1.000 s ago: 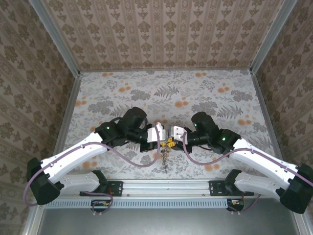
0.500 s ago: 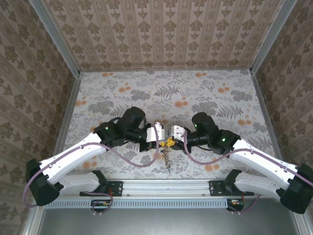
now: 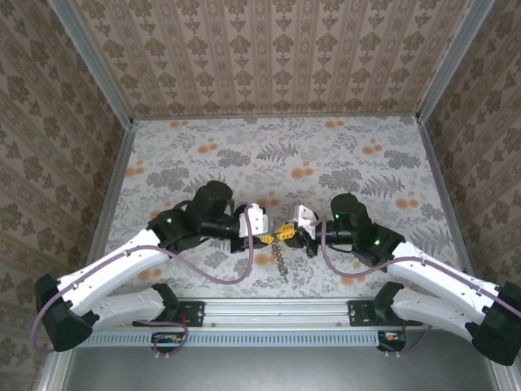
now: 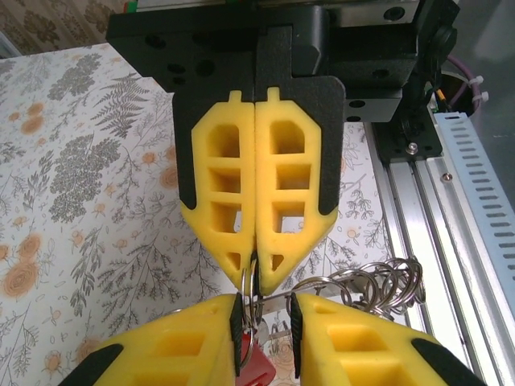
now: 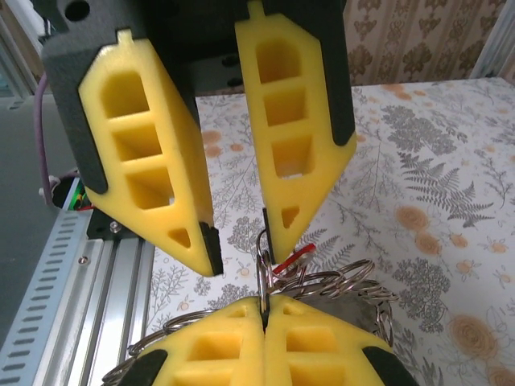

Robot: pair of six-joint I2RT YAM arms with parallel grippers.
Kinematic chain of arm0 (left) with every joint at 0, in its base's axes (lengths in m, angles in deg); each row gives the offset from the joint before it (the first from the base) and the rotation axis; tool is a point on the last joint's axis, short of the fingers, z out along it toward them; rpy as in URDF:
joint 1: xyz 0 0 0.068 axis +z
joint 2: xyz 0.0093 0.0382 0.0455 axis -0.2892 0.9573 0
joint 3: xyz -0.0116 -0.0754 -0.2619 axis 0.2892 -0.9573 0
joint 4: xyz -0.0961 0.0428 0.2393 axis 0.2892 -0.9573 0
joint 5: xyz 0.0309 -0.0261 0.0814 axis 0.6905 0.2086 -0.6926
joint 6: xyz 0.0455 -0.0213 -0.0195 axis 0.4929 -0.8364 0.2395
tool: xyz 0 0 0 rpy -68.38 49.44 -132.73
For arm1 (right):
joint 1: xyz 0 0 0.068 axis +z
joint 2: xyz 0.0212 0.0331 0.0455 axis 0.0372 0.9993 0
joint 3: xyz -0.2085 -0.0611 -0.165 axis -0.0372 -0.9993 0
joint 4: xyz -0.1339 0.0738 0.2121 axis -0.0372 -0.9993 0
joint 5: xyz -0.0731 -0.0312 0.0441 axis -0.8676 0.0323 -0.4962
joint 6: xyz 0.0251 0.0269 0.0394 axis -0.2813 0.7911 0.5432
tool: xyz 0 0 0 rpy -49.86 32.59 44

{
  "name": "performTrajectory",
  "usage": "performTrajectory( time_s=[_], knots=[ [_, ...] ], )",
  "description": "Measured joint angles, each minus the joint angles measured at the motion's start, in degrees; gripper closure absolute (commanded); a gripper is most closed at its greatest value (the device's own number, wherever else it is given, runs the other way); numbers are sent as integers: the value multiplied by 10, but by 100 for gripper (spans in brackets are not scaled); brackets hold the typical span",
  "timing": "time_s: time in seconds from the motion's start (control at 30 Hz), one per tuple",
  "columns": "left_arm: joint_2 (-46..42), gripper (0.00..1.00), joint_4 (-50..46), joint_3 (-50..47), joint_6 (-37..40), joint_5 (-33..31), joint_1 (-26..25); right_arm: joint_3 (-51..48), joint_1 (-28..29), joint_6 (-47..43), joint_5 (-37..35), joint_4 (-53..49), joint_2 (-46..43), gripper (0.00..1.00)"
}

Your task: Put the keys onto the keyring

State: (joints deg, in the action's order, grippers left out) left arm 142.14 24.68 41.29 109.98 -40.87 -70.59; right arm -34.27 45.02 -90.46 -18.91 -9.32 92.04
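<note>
Lab test cell: wallpapered walls [image 3: 269, 57], aluminium rail [image 3: 277, 314].

Two end effectors [image 3: 267, 239] [image 3: 286, 230], one keyring [image 3: 281, 259], one red key [image 4: 256, 371].

The keyring [image 4: 378, 283] is a cluster of thin silvery wire loops, linked like a chain. In the left wrist view it lies bunched just right of the yellow fingertips, one upright loop pinched between them. From above it hangs as a short silvery string [image 3: 281, 262] below the point where the two claws meet, over the flowered worktop. A red key [image 5: 291, 260] shows as a small tilted plastic head against the loops; its red head [image 4: 256, 371] also peeks out low in the left wrist view. Whether it is threaded on is unclear.
</note>
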Motion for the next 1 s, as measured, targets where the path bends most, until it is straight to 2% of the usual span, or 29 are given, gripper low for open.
performTrajectory(
  time_s=[0.33,0.4,0.57,0.7,0.77,0.83,1.0],
  knots=[
    [0,79,16,-2,-9,0,2,-52,-2,61,-5,112,-23,100],
    [0,83,21,-4,-12,-2,2,-61,-3,71,-6,126,-27,100],
    [-4,99,28,-6,-17,-11,3,-66,-7,75,-6,137,-35,100],
    [-8,100,26,-6,-16,-14,2,-66,-7,65,-3,134,-35,100],
    [-8,100,24,-6,-16,-15,2,-66,-7,56,-2,130,-35,95],
    [-7,100,22,-6,-16,-14,2,-57,-7,46,2,112,-35,82],
    [-1,100,-17,3,-11,-24,3,-6,-8,-18,6,20,-35,77]
  ],
)
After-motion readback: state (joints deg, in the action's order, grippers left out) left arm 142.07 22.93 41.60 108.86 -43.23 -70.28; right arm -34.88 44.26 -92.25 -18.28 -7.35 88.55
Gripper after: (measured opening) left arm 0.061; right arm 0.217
